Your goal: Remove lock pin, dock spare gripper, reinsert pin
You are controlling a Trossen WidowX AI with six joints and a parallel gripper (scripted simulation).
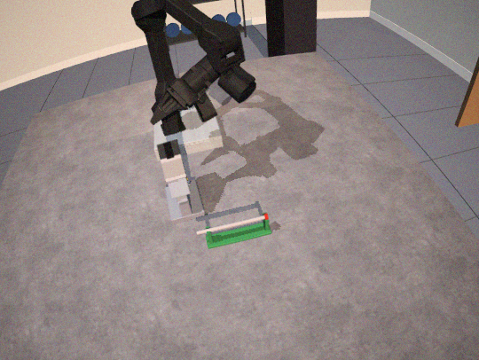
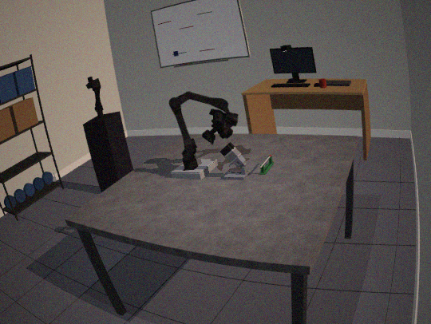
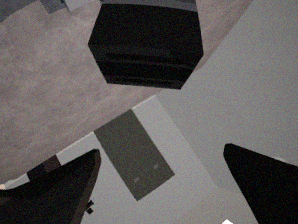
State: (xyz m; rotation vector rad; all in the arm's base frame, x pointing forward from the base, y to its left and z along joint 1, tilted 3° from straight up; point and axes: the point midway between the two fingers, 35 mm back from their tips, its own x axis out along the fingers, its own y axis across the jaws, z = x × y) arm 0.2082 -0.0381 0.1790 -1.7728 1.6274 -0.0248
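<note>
OK so going by the top view, the lock pin (image 1: pixel 232 225) (image 2: pixel 262 163) is lying along the green rack (image 1: pixel 239 238) (image 2: pixel 267 166), red end and all, so the pull-out part looks done. The spare gripper (image 1: pixel 173 169) (image 2: pixel 235 155) (image 3: pixel 164 153) is leaning up out of the mount (image 1: pixel 197 201) (image 2: pixel 235 175), and I'd call it docked, though I can't see how deep the spigot sits. The arm's own gripper (image 1: pixel 181 116) (image 2: pixel 217 136) (image 3: pixel 164 153) is just above its black end. Exterior view: same deal, spare tilted on the mount, arm's fingers near its top with what looks like a gap, pin on the rack past it. Wrist view: fingers spread basically all the way, nothing between them, spare's dark end ahead and not gripped. Can't spot any contact either. So imo we're at the let-go-of-the-spare step. Next it wants to get clear without nudging the spare, swing over to the rack, grab the pin and line it up with the socket hole.
</note>
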